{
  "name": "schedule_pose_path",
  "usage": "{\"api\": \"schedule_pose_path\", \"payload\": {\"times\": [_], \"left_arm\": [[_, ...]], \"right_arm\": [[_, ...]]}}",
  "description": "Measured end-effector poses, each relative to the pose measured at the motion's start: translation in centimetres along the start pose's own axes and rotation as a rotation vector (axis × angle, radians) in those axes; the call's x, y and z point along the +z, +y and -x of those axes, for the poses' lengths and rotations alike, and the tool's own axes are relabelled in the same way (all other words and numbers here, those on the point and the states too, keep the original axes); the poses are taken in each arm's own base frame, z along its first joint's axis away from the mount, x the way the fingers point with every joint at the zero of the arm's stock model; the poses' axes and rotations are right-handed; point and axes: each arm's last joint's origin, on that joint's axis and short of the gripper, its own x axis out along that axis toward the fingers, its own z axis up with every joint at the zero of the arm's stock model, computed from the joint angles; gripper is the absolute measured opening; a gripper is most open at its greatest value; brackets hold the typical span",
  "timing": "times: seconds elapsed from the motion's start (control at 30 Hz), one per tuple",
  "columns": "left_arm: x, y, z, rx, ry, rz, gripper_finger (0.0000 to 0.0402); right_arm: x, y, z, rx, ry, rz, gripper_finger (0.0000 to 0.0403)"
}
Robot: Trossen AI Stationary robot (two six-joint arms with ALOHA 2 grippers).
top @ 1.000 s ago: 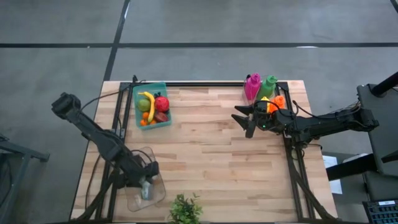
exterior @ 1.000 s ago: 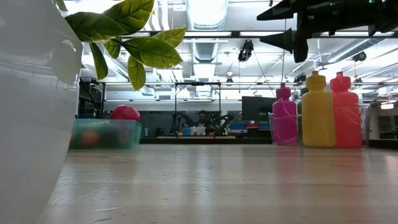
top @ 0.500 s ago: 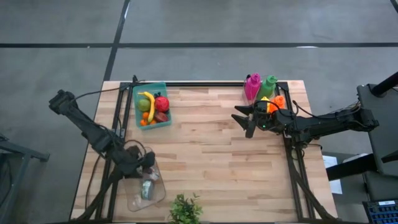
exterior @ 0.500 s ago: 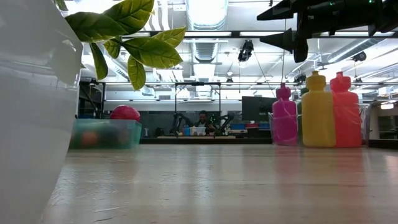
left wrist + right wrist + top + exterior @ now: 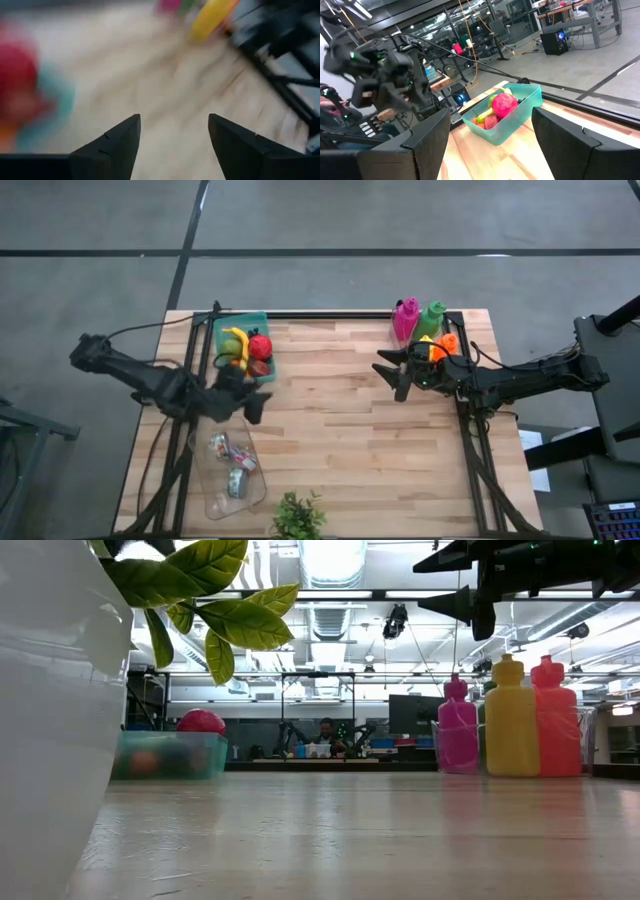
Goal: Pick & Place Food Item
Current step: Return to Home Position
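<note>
While the left gripper (image 5: 254, 406) hangs spread wide beside the fruit basket (image 5: 264, 322), the right gripper (image 5: 389, 376) gapes by the bottles (image 5: 406, 318).

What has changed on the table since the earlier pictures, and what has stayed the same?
The left gripper has drawn away from the transparent bin by the plant and swung towards the teal fruit basket. It is now open and empty beside the basket. The cans that it covered now lie in plain view in the bin. The right gripper, the bottles and the plant have not moved.
</note>
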Motion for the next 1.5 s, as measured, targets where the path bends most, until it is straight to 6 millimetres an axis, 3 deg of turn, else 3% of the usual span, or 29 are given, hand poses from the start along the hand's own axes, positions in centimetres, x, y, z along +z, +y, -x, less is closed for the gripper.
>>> {"api": "schedule_pose_path", "payload": {"times": [0.17,0.33,0.8,1.2,1.5], "left_arm": [[1.2,-2.1,-1.5,-0.162,-0.278,-0.404,0.0236],[1.4,-2.0,-1.2,-0.237,-0.438,-0.541,0.0236],[-1.2,4.5,-0.8,-0.283,-0.442,-0.517,0.0236],[-1.9,9.0,0.7,-0.268,-0.556,-0.527,0.0236],[-3.8,12.8,0.4,-0.309,-0.627,-0.467,0.0236]], "right_arm": [[0.0,0.0,0.0,0.001,0.0,0.0,0.0276],[0.0,0.0,0.0,0.001,0.0,0.0,0.0276],[0.0,0.0,0.0,0.001,0.0,0.0,0.0276],[0.0,0.0,0.0,0.007,0.002,0.051,0.0276],[0.7,1.0,1.1,0.328,0.067,0.144,0.0276]]}}
